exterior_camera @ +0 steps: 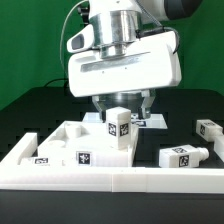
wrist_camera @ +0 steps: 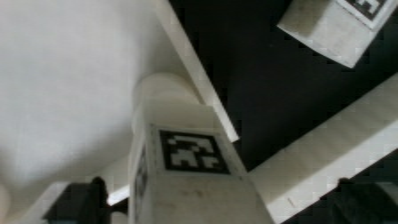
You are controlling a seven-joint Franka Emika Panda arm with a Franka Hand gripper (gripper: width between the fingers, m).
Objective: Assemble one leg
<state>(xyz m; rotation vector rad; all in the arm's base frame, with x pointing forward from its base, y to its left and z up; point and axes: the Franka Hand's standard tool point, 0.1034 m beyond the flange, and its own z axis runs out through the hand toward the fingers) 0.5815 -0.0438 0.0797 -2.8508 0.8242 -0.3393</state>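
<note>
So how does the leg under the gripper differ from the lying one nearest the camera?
The upright leg stands on the white panel; the lying leg rests sideways on the black table. The upright leg is directly beneath the gripper; the lying leg sits apart, untouched. Both are white, blocky, tagged.

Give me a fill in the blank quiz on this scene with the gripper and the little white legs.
The leg below the gripper stands ___.
The nearer loose leg and the farther loose leg lie to the exterior view's ___ of it.
The table is coloured ___.
Missing words: upright; right; black.
</note>
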